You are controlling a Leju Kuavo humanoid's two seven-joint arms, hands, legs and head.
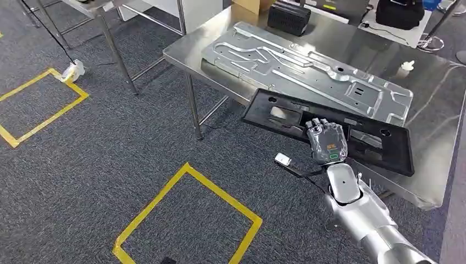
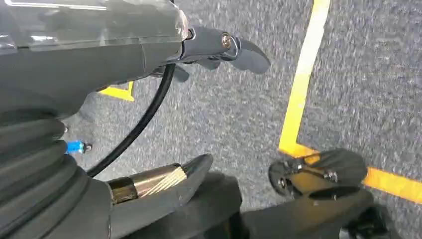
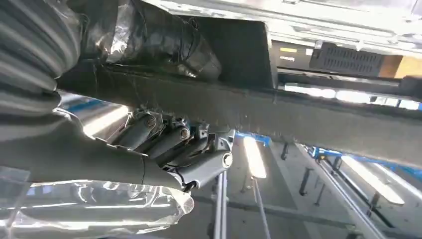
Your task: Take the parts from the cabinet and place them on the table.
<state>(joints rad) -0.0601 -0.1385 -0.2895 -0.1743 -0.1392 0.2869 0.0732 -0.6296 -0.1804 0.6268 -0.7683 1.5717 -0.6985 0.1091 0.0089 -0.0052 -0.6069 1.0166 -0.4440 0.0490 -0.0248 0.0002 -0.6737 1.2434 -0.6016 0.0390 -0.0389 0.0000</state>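
On the steel table [image 1: 439, 104] we are gripping the black panel [image 1: 286, 118] with our right hand [image 1: 327, 142], and the hand is sitting over the panel's middle, at its near edge. From the right wrist view our fingers [image 3: 164, 137] are curling up against the underside of that dark panel [image 3: 298, 117] while the thumb [image 3: 164, 37] is lying across its other face — so the panel is being pinched between them. It is a flat black frame with cut-outs, lying slantwise, its near long edge hanging over the table's front edge. Just behind it, touching or slightly under its far edge, the large silver pressed plate [image 1: 308, 69] is lying flat on the table. Farther back a black box [image 1: 289, 16] is standing near the table's far side, with a small white object [image 1: 407, 66] off to the right.

Our left hand [image 2: 219, 47] is hanging over the grey carpet [image 2: 224, 109], fingers apart and holding nothing. Yellow tape [image 2: 303, 74] is running across the carpet beneath it.

Down on the floor in the head view we are seeing two yellow taped squares — one [image 1: 189, 212] close by us, another [image 1: 38, 107] off to the left — and a crumpled white scrap [image 1: 72, 70] beside a table leg.
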